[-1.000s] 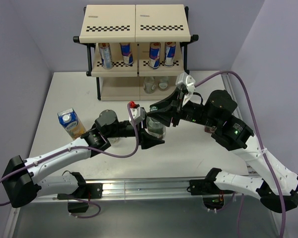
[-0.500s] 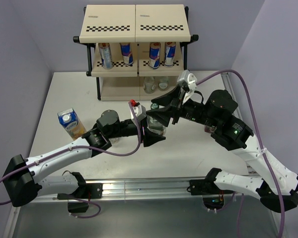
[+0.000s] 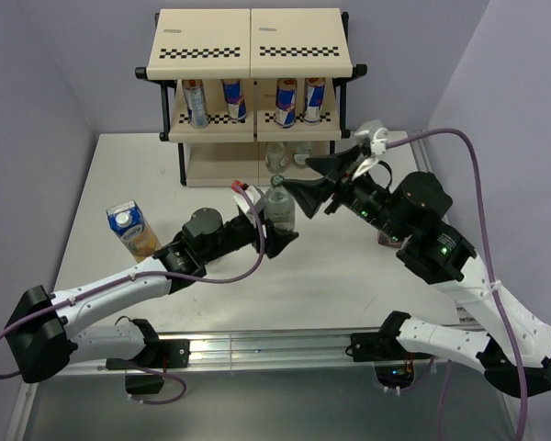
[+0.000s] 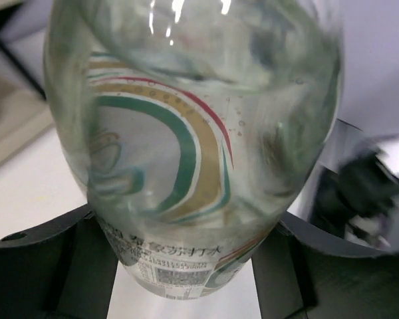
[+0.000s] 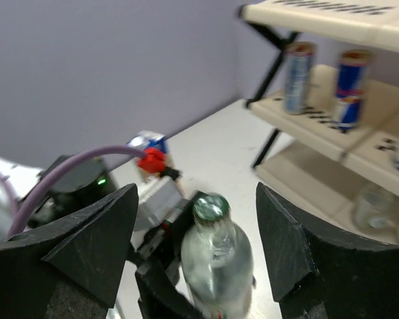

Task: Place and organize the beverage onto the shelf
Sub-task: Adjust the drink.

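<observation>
Left gripper (image 3: 275, 233) clamped on small clear green-capped bottle (image 3: 279, 206), upright; right gripper (image 3: 302, 176) spread wide, just beside it.

The left arm (image 3: 110, 288) and right arm (image 3: 500, 308) have white shells with black joints and bases. A purple cable (image 3: 473, 156) trails along each, and the right gripper (image 5: 196, 189) has broad black wedge fingers (image 5: 86, 246).

High rear overview, both wrist cameras close, only left gripper holding bottle (image 3: 279, 209)

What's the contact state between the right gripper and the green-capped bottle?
Apart. The right wrist view shows the right gripper open, with clear gaps on both sides of the bottle.
</observation>
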`<move>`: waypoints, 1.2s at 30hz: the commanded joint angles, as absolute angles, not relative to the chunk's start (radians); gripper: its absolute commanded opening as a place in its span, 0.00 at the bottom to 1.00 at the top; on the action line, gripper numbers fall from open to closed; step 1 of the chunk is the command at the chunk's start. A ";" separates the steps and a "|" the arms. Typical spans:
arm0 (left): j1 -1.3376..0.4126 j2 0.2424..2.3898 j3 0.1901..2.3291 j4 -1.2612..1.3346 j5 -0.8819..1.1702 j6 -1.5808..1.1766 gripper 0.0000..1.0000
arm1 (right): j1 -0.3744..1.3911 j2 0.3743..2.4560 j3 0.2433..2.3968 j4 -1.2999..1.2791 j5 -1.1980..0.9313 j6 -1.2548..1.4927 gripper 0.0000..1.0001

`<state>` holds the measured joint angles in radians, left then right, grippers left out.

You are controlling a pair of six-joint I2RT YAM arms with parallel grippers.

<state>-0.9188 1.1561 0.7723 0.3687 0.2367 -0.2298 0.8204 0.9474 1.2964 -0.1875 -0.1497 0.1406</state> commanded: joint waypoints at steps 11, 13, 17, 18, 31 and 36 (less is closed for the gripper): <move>-0.848 1.446 0.795 1.076 -0.410 -0.098 0.00 | 0.822 0.672 1.106 -0.129 0.324 0.143 0.78; -0.819 1.517 0.801 1.146 -0.429 -0.092 0.00 | 0.822 0.635 1.069 -0.111 0.330 0.147 0.78; -0.775 1.641 0.834 1.256 -0.497 -0.098 0.00 | 0.822 0.592 1.037 -0.110 0.339 0.147 0.78; -0.761 1.693 0.845 1.284 -0.506 -0.101 0.00 | 0.822 0.577 1.032 -0.109 0.344 0.149 0.78; -0.701 2.032 1.009 1.433 -0.643 -0.158 0.00 | 0.822 0.466 0.956 -0.069 0.345 0.163 0.78; -0.683 2.097 1.074 1.419 -0.661 -0.169 0.00 | 0.822 0.453 0.951 -0.069 0.331 0.155 0.78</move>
<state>-0.6964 2.1155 0.9768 1.1233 -0.6201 -0.1394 0.8204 0.4683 0.9562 -0.1116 0.3325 0.1589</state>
